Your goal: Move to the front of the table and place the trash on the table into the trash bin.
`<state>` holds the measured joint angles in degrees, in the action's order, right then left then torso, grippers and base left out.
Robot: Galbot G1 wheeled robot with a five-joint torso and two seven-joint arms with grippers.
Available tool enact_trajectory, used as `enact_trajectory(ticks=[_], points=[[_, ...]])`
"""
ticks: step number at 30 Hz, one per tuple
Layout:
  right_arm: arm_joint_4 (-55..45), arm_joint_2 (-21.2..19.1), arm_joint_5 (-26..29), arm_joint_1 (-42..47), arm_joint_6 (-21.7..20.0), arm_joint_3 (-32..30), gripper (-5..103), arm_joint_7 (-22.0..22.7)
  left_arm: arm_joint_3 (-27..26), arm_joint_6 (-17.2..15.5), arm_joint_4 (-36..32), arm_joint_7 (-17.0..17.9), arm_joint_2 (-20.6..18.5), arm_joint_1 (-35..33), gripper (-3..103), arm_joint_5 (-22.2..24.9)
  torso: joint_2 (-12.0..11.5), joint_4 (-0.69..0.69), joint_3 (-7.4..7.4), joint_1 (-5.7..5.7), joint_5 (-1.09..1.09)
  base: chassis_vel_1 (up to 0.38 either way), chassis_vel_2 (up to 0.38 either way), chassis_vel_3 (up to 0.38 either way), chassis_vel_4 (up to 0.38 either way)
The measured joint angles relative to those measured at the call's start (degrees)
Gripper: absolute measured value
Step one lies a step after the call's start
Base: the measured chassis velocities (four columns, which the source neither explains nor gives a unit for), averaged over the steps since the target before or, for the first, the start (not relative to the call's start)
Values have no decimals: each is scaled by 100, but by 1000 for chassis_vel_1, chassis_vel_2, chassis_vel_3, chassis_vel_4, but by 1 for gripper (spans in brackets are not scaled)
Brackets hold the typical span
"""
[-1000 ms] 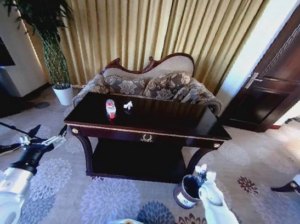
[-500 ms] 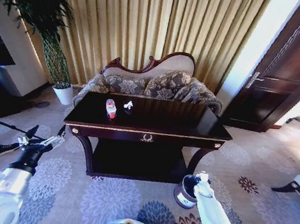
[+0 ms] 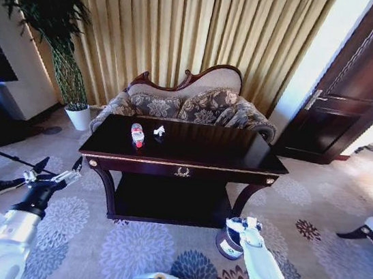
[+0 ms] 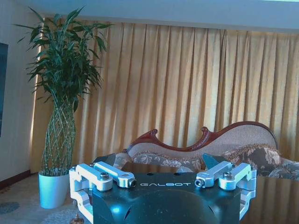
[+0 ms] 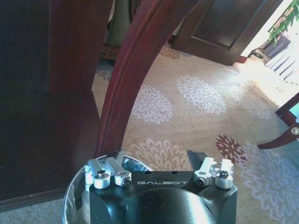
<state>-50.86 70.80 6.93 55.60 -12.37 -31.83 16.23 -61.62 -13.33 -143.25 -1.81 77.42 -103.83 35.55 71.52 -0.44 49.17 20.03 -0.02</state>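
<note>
Over the trash bin [image 3: 226, 243], right gripper [image 3: 241, 224] has shifted leftward.

Gold curtains [image 3: 188, 23], patterned sofa [image 3: 191, 106], floral carpet [image 3: 137, 250].
</note>
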Motion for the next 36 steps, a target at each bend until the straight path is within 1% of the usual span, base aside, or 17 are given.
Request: enact_trajectory(ticks=[2, 3, 5, 6, 23, 24, 26, 27, 28, 29, 30, 31, 32, 33, 34, 35, 36], points=[[-20, -8, 9, 17, 0, -8, 86, 0, 10, 0, 0, -2, 15, -3, 100, 0, 0, 1, 0, 0, 0, 0, 0, 0, 0], [-20, -8, 9, 17, 0, -8, 86, 0, 10, 0, 0, -2, 15, -3, 100, 0, 0, 1, 0, 0, 0, 0, 0, 0, 0], [-28, -8, 16, 36, 0, -20, 96, 2, 12, 0, 0, -4, 22, -11, 100, 0, 0, 1, 0, 0, 1, 0, 0, 0, 0], [-39, -7, 22, 50, 0, -28, 99, 3, 8, 0, 0, -5, 21, -14, 100, 0, 0, 1, 0, 0, 0, 0, 0, 0, 0], [-279, 10, 140, 232, -35, -89, 100, 9, -11, 4, 1, -13, 37, -9, 100, 21, 0, 1, 0, 0, 0, 0, 0, 0, 0], [-365, 3, 223, 270, -76, -94, 100, 8, -7, 4, 0, -13, 36, 1, 100, 22, 0, 1, 0, 0, 2, 0, 0, 0, 0], [-833, -75, 658, 474, -114, -103, 100, -94, 4, 4, 1, -14, 28, 6, 100, 21, 0, 2, 0, 0, 3, 0, 0, 0, 0], [-833, -75, 658, 474, -114, -103, 100, -94, 4, 4, 1, -14, 28, 6, 100, 21, 0, 2, 0, 0, 3, 0, 0, 0, 0], [-1261, -165, 1024, 673, -111, -107, 100, -230, 9, 4, 0, -14, 23, 6, 100, 20, 0, 2, 0, 0, 1, 0, 0, 0, 0], [-1843, -268, 1507, 952, -58, -139, 100, -402, 14, 4, 1, -14, 17, 7, 100, 19, 0, 0, 0, 0, 0, 0, 0, 0, 0], [-1843, -268, 1507, 952, -58, -139, 100, -402, 14, 4, 1, -14, 17, 7, 100, 19, 0, 0, 0, 0, 0, 0, 0, 0, 0], [-2506, -374, 1974, 1285, -12, -208, 100, -594, 15, 5, 1, -9, 15, 8, 100, 16, 0, 1, 0, 0, 1, 0, 0, 0, 0], [-2600, -386, 2030, 1329, -7, -222, 100, -627, 17, 4, 1, -9, 15, 9, 100, 16, 0, 0, 0, 0, 1, 0, 0, 0, 0], [-2984, -427, 2221, 1502, 16, -293, 100, -759, 24, 5, 1, -12, 13, 12, 100, 16, 0, -2, 0, 0, 1, 0, 0, 0, 0], [-3725, -482, 2449, 1820, 98, -445, 100, -976, 37, 5, 1, -5, 13, 16, 100, 14, 1, 1, -1, -1, -3, 0, 0, 0, 0], [-3725, -482, 2449, 1820, 98, -445, 100, -976, 37, 5, 1, -5, 13, 16, 100, 14, 1, 1, -1, -1, -3, 0, 0, 0, 0], [-4128, -491, 2513, 1981, 153, -511, 100, -1042, 50, 4, 1, -11, 10, 20, 100, 13, 1, -1, -1, -1, -1, 0, 0, 0, 0]])
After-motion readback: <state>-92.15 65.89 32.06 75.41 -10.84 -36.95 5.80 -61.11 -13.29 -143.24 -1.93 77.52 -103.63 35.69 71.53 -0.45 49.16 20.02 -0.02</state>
